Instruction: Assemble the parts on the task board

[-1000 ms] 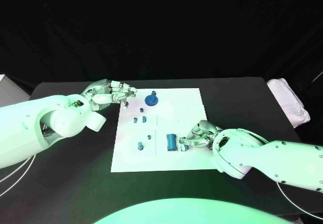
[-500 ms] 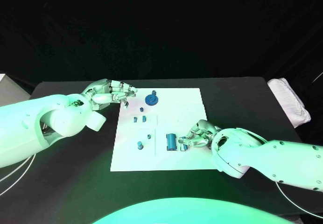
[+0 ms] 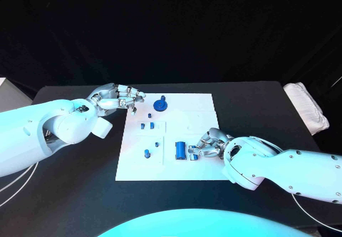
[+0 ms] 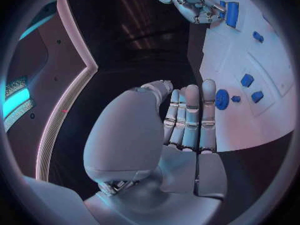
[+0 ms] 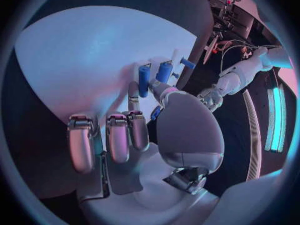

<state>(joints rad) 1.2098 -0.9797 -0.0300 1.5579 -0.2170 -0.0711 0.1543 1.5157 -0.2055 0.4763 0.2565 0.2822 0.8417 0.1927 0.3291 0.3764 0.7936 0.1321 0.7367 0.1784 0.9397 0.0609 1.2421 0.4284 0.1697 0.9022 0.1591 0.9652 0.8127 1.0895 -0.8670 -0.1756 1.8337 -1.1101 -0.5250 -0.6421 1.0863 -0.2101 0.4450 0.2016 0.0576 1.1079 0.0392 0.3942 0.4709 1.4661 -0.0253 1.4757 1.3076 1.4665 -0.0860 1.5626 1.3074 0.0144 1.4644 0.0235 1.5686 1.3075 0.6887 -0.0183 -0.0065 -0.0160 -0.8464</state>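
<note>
My left arm comes in low across the table (image 3: 78, 197), and my left hand (image 3: 114, 98) hangs over the black surface just off the far left corner of the white board (image 3: 196, 106). Seen from its wrist, the fingers (image 4: 190, 117) lie straight and side by side, with the thumb bent in beside them. Nothing is in that hand, and its fingertips reach over the board's far left corner.

My right arm reaches in from the right, and my right hand (image 3: 210, 141) sits low over the near right part of the board. Its fingers (image 5: 119, 137) are curled down toward the white surface, the thumb folded across in front. A small blue piece (image 5: 155, 113) shows tucked close under the thumb, but I cannot tell whether I am pinching it or only resting beside it.

Just beside that hand, on its inner side, a blue cylinder (image 3: 181, 150) lies on the board. A round blue part with a knob (image 3: 161, 104) stands near the far edge of the board, close to my left hand. Below it are a pair of small blue blocks (image 3: 147, 125), and further toward me are two more small blue bits (image 3: 148, 153) on the left side of the board.
</note>
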